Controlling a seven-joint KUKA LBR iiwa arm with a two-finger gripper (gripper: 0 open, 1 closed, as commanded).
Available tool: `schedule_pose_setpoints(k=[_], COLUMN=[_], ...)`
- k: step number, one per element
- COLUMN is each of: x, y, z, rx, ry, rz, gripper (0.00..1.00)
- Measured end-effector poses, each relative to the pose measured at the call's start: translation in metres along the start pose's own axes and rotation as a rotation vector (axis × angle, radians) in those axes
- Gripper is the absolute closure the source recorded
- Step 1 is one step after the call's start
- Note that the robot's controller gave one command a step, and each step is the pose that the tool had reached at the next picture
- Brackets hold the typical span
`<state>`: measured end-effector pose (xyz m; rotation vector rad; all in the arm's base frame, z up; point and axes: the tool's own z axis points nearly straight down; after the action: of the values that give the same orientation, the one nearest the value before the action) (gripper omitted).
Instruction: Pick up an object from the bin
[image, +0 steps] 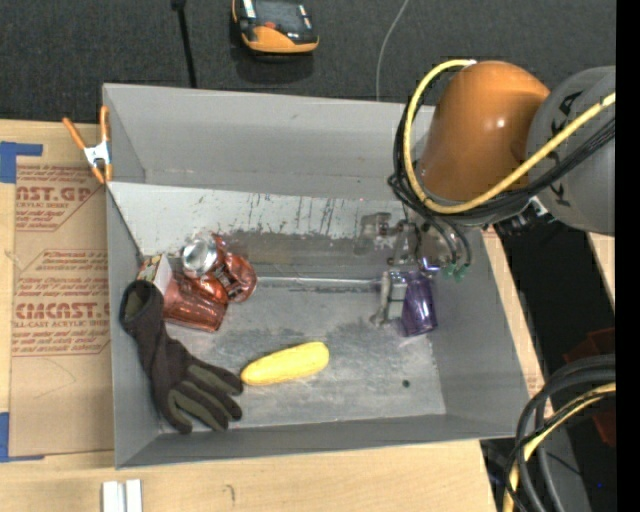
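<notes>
One purple thing by the fingers

Found gripper low at the grey bin's right side, fingers released and parted. Noted small purple thing just beside one metal finger; could not tell whether touching. Logged yellow corn-like piece mid-floor, crushed red can and dark glove at left, well apart.
</notes>
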<state>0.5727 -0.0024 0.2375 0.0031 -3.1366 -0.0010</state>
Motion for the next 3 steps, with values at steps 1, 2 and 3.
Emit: schedule_pose_setpoints(k=[1,2,3], x=[-0.001,0.005,0.033], y=[0.000,0.015,0.025], z=[-0.005,0.042,0.084], rx=[0.000,0.001,0.001], ry=[-0.007,-0.014,-0.006], rz=[0.000,-0.025,-0.162], gripper=[0.00,0.00,0.00])
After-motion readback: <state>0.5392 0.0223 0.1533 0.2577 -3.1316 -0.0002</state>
